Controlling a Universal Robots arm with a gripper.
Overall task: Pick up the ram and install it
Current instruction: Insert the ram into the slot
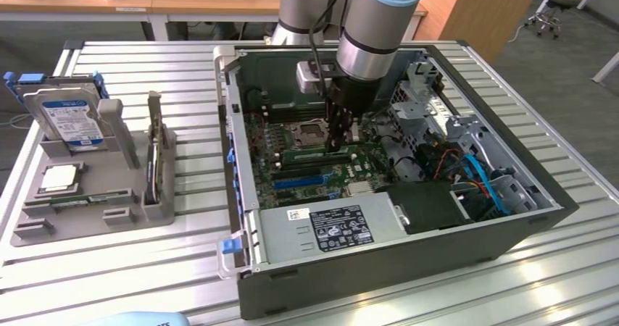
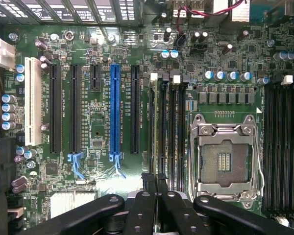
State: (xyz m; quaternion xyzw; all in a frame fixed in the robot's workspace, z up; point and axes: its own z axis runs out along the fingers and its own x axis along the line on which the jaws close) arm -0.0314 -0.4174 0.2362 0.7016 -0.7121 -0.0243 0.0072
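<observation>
Setting: robotics lab or workshop.
Work surface: ribbed aluminium table (image 1: 116,268).
Test piece: opened desktop computer case (image 1: 387,268).
Background: wooden desks (image 1: 193,3), swivel stool (image 1: 553,7), grey floor (image 1: 541,65).

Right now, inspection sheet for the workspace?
Surface: slatted metal table, open PC case on it.
Job's things: ram between gripper's fingers at a memory slot; memory slots beside CPU socket.
Clutter: hard drive, processor chip in tray.
Grippers: gripper inside case over slots, fingers together; load is the ram.
Cables: blue cables, red cables in case.
Surroundings: desks, stool.
</observation>
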